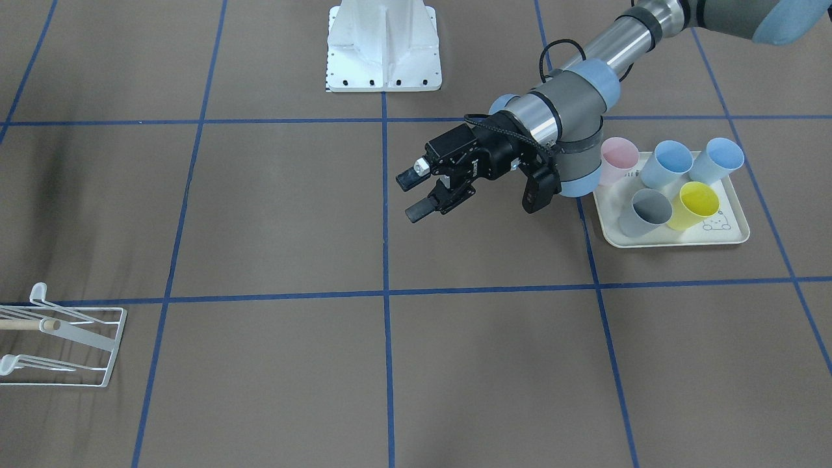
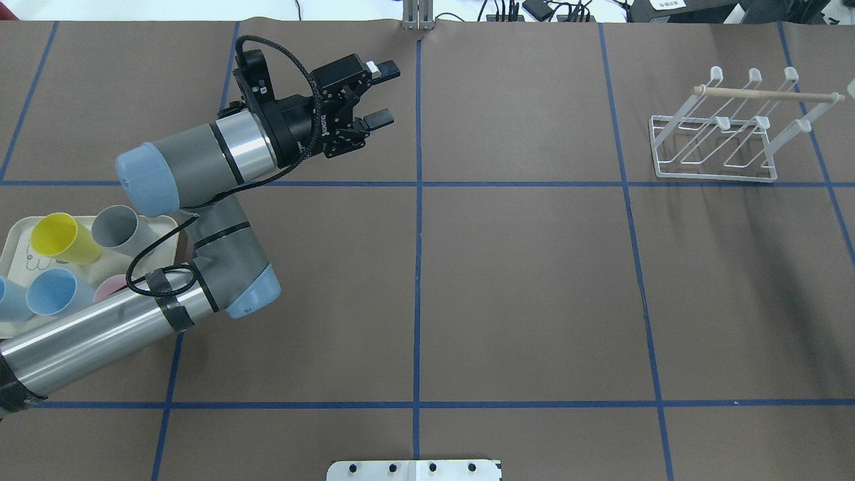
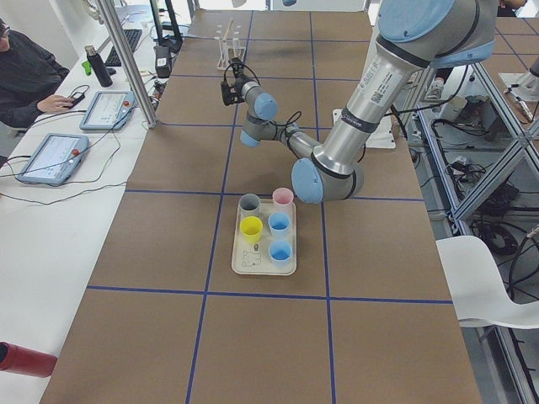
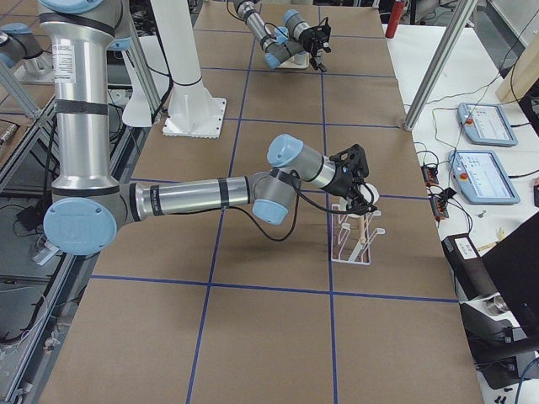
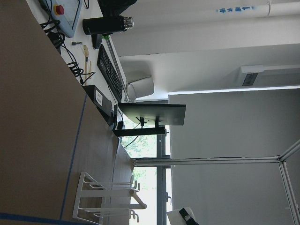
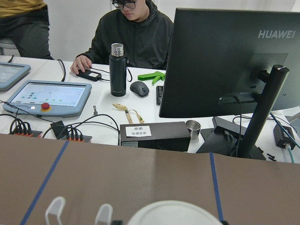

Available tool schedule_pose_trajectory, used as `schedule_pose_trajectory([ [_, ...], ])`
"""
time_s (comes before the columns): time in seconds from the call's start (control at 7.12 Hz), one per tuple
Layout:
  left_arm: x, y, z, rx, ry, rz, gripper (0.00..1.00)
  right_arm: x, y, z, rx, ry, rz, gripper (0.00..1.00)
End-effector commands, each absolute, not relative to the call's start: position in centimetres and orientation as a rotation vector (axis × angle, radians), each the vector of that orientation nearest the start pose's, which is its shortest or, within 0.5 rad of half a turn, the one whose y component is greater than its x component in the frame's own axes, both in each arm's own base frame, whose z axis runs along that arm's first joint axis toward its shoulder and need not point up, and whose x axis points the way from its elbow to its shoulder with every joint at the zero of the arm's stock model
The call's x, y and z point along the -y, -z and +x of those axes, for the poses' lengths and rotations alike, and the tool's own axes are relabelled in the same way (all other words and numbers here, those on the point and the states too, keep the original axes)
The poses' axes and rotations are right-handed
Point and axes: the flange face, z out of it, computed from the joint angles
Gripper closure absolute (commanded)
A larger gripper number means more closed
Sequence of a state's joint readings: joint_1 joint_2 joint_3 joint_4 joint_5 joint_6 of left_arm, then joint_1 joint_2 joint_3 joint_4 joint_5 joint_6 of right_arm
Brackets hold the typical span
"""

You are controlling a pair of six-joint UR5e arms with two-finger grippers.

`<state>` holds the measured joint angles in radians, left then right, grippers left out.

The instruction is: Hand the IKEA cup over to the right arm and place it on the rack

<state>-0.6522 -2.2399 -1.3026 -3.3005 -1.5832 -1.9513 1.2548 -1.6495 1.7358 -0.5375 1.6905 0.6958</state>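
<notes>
while lowering the white cup, seen at the right gripper just by the wire rack, line it up over one upturned prong and ease down slowly; cannot tell if those jaws clench it. hold the left gripper, jaws released and empty, well apart.

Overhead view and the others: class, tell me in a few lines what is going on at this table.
The left tool hangs open and empty above the table, apart from the tray where five cups stand. The right arm reaches to the rack, the right tool just above its prongs. A white rim at the bottom of the right wrist view may be a cup it carries; whether the tool is shut on it cannot be told. The rack bears no cup.
</notes>
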Motion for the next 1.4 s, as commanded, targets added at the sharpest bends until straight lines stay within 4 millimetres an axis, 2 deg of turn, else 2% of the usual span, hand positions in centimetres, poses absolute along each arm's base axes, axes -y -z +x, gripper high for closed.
schedule_pose_trajectory([
  [0.0,50.4,-20.6,44.1,-2.170,0.586,0.290,0.00,49.9,-51.1,-6.6,0.589,-0.240,0.945,1.00],
  [0.56,50.4,-20.8,44.1,-2.170,0.584,0.289,0.00,49.5,-52.3,-8.3,0.592,-0.204,0.912,1.00],
  [0.84,50.2,-21.7,44.1,-2.162,0.587,0.286,0.00,49.9,-52.8,-8.9,0.587,-0.196,0.905,1.00],
  [1.26,50.2,-21.8,44.1,-2.158,0.590,0.286,0.00,51.1,-54.3,-9.4,0.537,-0.143,0.906,1.00],
])
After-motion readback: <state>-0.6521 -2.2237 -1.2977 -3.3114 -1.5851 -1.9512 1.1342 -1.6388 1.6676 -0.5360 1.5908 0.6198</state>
